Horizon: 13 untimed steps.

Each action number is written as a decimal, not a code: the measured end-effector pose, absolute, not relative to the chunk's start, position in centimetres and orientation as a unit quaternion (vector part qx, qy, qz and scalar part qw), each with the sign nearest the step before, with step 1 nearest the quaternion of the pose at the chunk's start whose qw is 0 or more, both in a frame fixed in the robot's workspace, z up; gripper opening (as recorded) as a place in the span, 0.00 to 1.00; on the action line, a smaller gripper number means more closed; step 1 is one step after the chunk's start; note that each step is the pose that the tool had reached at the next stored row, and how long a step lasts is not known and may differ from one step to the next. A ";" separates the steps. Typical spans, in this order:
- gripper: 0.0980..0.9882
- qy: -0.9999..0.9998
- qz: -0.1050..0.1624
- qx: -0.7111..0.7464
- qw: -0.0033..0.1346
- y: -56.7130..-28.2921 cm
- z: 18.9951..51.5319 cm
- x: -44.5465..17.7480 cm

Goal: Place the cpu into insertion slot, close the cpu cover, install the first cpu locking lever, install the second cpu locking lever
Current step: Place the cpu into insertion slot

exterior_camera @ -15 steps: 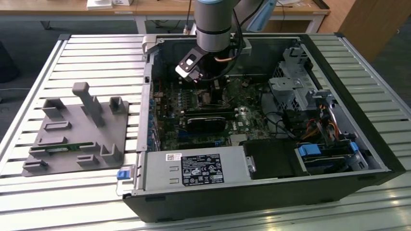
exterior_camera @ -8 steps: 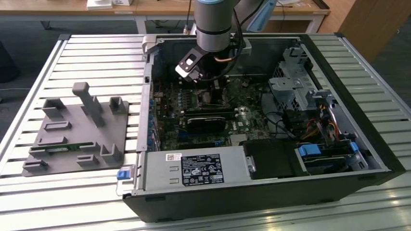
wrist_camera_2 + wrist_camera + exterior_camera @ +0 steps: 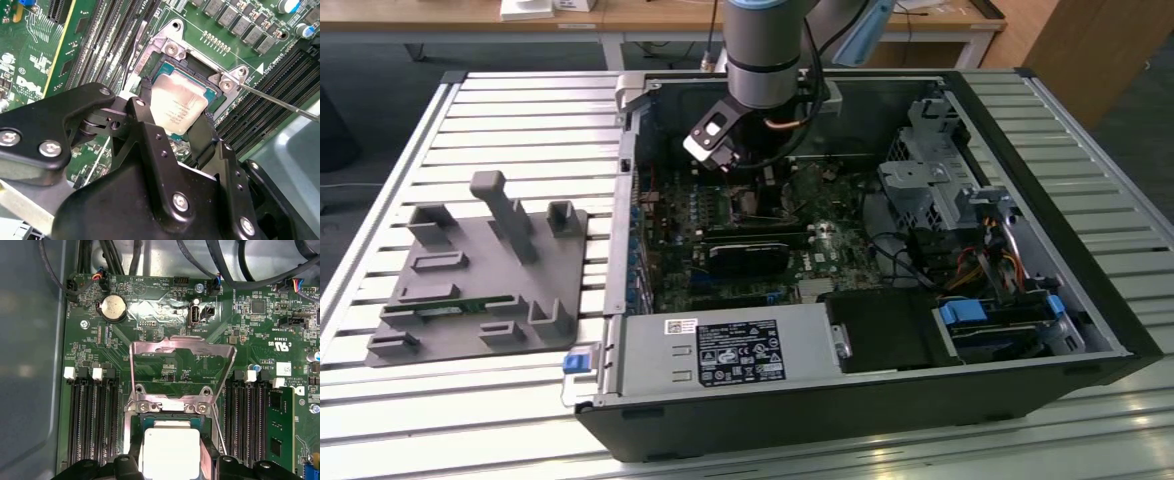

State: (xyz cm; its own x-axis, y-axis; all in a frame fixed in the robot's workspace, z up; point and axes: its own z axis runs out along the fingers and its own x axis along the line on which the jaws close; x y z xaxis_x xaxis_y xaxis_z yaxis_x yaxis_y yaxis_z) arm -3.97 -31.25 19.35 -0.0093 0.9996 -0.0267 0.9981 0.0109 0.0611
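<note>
1. The arm (image 3: 761,60) reaches down into the open computer case (image 3: 1101,330), working low over the green board (image 3: 150,305).
2. Close in now: in the second wrist view the claw (image 3: 176,112) has its two black fingers (image 3: 202,137) pressed against opposite edges of the chip (image 3: 177,102). It is closed on the chip and grips it by the sides.
3. The chip rides grey top up, right over the socket (image 3: 192,70). It sits square with the silver rim, between the banks of long memory slots (image 3: 92,425).
4. It is hard to tell whether the chip is fully down in the socket or just above it, because the fingers hide its lower edges.
5. The cover (image 3: 182,341) stands tipped up on its hinge, apart from the chip, with the board showing through its window.
6. A thin wire lever (image 3: 280,102) angles out across the memory slots beside the socket and looks unhooked.
7. So this reads as step one, placing the chip. The cover is not yet closed and no lever looks locked.
8. The next move looks delicate. It calls for a level chip with its corners matched to the socket and no sideways scrape across the contacts. The fingers also need to come away without nudging the chip or clipping the raised cover.
</note>
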 end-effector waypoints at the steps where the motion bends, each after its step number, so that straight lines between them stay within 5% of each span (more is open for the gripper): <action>1: 0.49 0.710 0.012 0.703 0.031 -31.2 19.3 -4.0; 13: 0.58 0.710 0.012 0.703 0.031 -31.2 19.3 -4.0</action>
State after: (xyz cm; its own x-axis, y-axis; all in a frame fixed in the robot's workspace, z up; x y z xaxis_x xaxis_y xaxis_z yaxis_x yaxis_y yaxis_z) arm -3.97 -31.24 19.31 -0.0093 0.9996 -0.0265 0.9981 0.0109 0.0613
